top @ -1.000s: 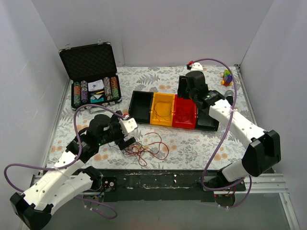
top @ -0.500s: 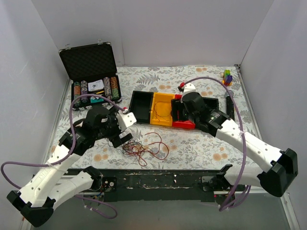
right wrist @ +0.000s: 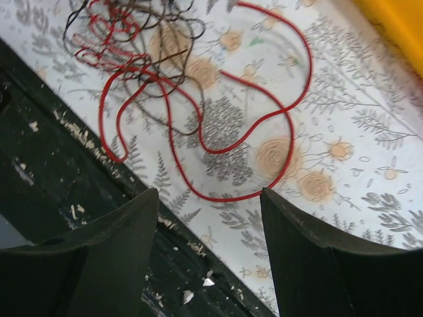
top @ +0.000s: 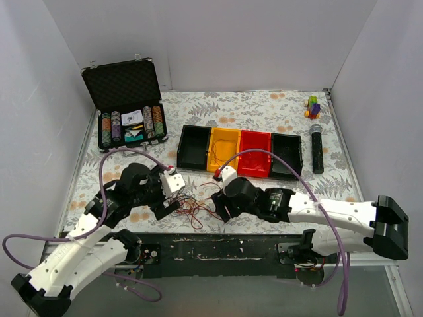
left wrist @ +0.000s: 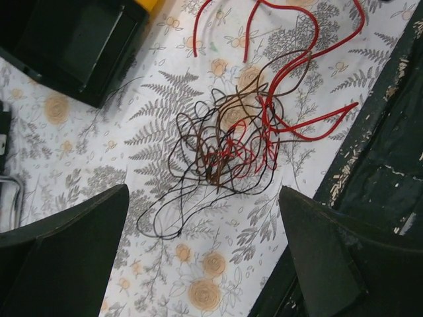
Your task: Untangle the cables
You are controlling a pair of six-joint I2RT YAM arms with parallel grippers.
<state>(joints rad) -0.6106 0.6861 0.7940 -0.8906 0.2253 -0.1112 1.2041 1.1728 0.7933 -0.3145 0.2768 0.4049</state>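
Jaws spread wide on both sides, nothing between them: left gripper (left wrist: 205,251) hanging over the cables (left wrist: 231,139), right gripper (right wrist: 208,257) just beside their long red loops. Tangle lying on the flowered table (top: 264,105) near its front edge, between the two arms. Probably very light, limp, springy and quick to snag; best pinched at an outlying red loop or free end, not the knotted core. No readable writing or brand anywhere, not even in the chip case (top: 122,86) at the back.
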